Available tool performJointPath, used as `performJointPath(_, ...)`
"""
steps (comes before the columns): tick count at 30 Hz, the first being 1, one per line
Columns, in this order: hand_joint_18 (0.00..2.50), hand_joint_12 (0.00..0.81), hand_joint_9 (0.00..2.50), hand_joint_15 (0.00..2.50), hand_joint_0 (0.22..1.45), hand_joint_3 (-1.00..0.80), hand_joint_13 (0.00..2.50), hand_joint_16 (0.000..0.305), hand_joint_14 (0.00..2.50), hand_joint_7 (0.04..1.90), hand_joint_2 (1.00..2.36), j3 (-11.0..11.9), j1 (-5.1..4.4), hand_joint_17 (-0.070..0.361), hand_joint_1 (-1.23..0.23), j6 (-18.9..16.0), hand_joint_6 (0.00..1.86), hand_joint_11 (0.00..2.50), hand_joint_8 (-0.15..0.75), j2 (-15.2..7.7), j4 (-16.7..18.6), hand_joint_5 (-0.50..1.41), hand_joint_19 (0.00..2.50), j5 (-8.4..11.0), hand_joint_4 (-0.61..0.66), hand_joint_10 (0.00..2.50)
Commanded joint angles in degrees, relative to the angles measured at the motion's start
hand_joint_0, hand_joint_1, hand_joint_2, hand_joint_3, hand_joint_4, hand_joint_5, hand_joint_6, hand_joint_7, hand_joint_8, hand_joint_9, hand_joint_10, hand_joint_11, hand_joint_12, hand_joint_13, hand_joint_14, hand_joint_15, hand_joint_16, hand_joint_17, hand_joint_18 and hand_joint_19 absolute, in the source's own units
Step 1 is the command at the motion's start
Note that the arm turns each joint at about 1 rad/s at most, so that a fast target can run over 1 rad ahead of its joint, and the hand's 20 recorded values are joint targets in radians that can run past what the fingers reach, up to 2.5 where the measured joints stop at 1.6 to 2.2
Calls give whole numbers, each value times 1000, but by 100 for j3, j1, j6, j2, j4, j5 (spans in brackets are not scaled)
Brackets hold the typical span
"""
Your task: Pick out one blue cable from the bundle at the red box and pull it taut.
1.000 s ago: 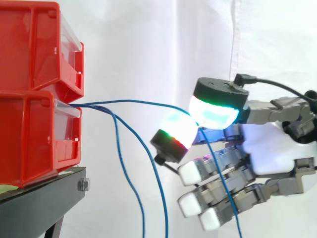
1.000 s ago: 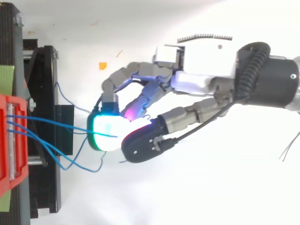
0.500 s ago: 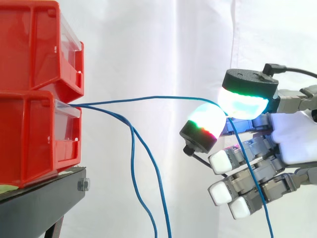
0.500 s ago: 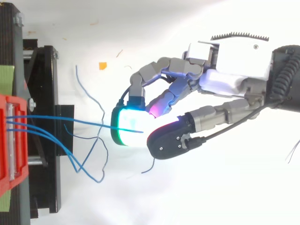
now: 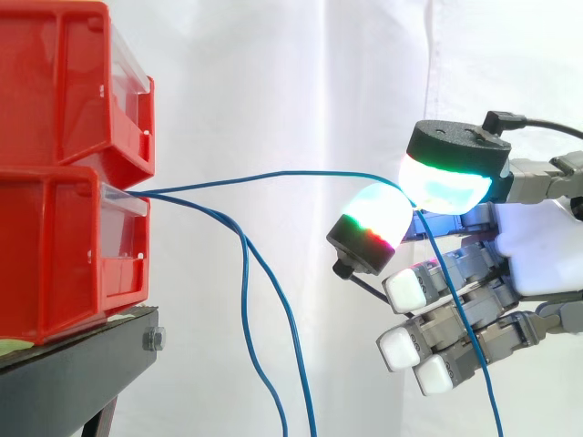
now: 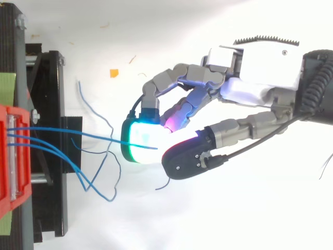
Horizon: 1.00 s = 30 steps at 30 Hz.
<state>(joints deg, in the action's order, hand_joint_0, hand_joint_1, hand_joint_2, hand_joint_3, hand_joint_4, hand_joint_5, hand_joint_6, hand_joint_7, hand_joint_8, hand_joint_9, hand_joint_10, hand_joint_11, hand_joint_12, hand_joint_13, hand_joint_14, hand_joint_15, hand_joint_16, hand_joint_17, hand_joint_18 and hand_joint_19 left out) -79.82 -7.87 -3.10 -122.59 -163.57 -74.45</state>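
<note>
At the lower red bin (image 5: 64, 255), loose cables (image 5: 244, 309) trail from its front; the hand (image 5: 537, 264) pinches one blue cable (image 5: 291, 174) between two glowing pads (image 5: 375, 211).

No text, label, number or sign can be read on the red bins (image 5: 55, 228) at nine o'clock, the black stand (image 5: 64, 382), the blue cables (image 5: 244, 282) or the robot hand (image 5: 537, 264).

Pinched blue cable (image 5: 282, 174) disappears between the glowing pads of the fingers (image 5: 373, 214), so the contact point is hidden. It and two slack cables (image 5: 244, 300) run off the bottom edge. Right edge clips the hand (image 5: 537, 264), left edge the red bins (image 5: 55, 182). Cable ends inside the lower bin can't be made out.
</note>
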Motion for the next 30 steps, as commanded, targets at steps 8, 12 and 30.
performJointPath(8, 588, 367, 1060, 360, 491, -156, 750, 56, 12, 999, 1352, 1, -4, 127, -759, 2, 793, 125, 214, -2, 0, 3, 490, 0, -224, 4)
performJointPath(12, 576, 356, 1090, 382, 491, -162, 778, 54, 14, 1000, 1356, 1, 5, 123, -758, 2, 792, 145, 207, -2, 0, 3, 482, 0, -227, 5)
performJointPath(30, 702, 298, 1222, 422, 488, -174, 874, 49, 14, 1048, 1396, 1, 5, 111, -770, 2, 778, 211, 218, -2, 0, 8, 563, 0, -220, 7)
